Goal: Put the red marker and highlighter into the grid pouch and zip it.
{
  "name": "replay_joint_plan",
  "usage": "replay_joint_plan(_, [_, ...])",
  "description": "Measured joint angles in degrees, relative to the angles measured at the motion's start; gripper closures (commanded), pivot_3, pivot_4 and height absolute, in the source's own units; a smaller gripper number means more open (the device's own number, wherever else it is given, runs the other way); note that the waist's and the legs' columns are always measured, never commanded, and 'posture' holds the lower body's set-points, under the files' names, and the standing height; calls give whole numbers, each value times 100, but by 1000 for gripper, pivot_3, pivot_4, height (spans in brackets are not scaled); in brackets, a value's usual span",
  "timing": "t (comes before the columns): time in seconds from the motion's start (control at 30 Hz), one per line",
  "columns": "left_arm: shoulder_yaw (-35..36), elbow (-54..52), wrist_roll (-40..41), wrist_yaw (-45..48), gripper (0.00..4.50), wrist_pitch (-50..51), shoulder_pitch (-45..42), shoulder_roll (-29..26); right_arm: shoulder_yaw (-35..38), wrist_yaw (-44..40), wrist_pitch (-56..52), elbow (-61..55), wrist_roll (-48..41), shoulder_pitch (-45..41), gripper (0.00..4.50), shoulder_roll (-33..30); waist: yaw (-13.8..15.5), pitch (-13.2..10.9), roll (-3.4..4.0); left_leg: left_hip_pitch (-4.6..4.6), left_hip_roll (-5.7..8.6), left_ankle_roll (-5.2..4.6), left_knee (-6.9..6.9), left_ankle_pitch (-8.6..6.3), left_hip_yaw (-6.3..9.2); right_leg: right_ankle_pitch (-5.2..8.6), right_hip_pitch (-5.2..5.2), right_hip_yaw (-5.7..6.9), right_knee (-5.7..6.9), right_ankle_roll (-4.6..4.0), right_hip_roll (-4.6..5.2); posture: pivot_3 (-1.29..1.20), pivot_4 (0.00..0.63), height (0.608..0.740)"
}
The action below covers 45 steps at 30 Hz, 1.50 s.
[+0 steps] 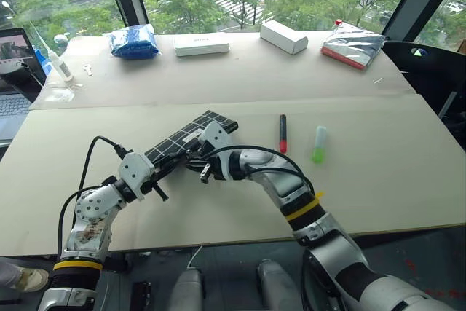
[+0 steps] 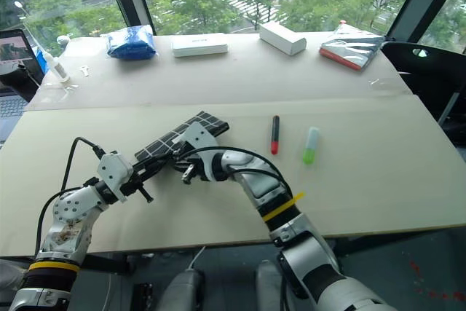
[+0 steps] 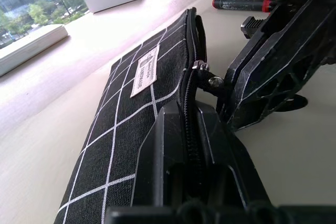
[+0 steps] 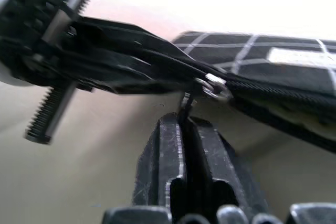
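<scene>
The soft grid pouch (image 1: 191, 136) is held off the table (image 1: 378, 172) by the closed left tool (image 3: 191, 129); its small zipper pull (image 4: 185, 103) is pinched by the right tool (image 4: 182, 129). Red marker (image 1: 282, 132) and highlighter (image 1: 319, 144) are left lying beyond.

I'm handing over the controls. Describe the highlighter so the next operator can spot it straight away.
Look at the front tabletop, to the right of the grid pouch. Two pens lie side by side there. The highlighter is the right-hand one: short, stubby and pale with a green end, unlike the slim black red marker.
</scene>
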<state>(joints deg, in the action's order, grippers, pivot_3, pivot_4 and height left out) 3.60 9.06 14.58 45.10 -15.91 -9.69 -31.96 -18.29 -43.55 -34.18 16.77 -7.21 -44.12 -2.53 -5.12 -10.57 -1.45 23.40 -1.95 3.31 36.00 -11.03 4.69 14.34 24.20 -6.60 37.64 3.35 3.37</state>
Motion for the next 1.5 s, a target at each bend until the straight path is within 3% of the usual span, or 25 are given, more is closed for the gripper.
replay_joint_plan(0.13, [-1,-2,-1,-1,4500,12,-37,4,659,-179,-591,-445,-552,0,1547,-454,-2,-1,-1,1,-1,0,0,0,0,0,1,0,1,0,0,0,150,740])
replay_joint_plan(0.33, [-15,-89,-4,-10,4500,100,-90,74,1409,-973,-1818,-2663,-2102,741,1547,-1513,45,0,-1,4,-1,-1,0,-1,3,1,-6,2,-9,2,0,0,150,740])
replay_joint_plan(0.43, [-40,-97,-13,-11,4500,113,-94,122,1683,-941,-1917,-3465,-2307,1321,1547,-2192,109,1,-4,3,1,-1,3,0,0,1,-9,0,-11,2,2,0,150,740])
replay_joint_plan(0.63, [-70,-80,-92,12,4500,116,-129,255,2541,973,-1876,-3099,-1176,1575,1547,-2793,133,-1,-8,3,3,1,8,1,-3,1,-7,-5,-11,1,0,0,150,740])
replay_joint_plan(0.7, [-88,-17,-100,49,4500,111,-169,287,2726,1509,-1873,-2859,-855,1666,1547,-2837,135,0,-8,5,3,1,5,0,-4,0,-5,-7,-13,1,0,0,150,740])
replay_joint_plan(0.97, [-237,199,-119,129,4500,83,-428,468,2748,2374,-1918,-2553,-516,1942,1547,-2444,113,0,-8,3,3,0,5,1,-7,0,-6,-13,-11,0,0,0,150,740])
replay_joint_plan(1.43, [-233,286,-120,105,4500,64,-379,483,2384,2842,-1813,-2136,-258,1929,1547,-2259,117,3,-13,-9,3,0,7,1,-6,0,-21,-12,-12,0,0,0,150,740])
replay_joint_plan(1.5, [-232,278,-120,86,4500,64,-370,483,2366,2880,-1710,-2065,-250,1929,2046,-2239,117,7,-20,-13,3,0,7,1,-6,0,-24,-13,-12,0,0,0,150,740])
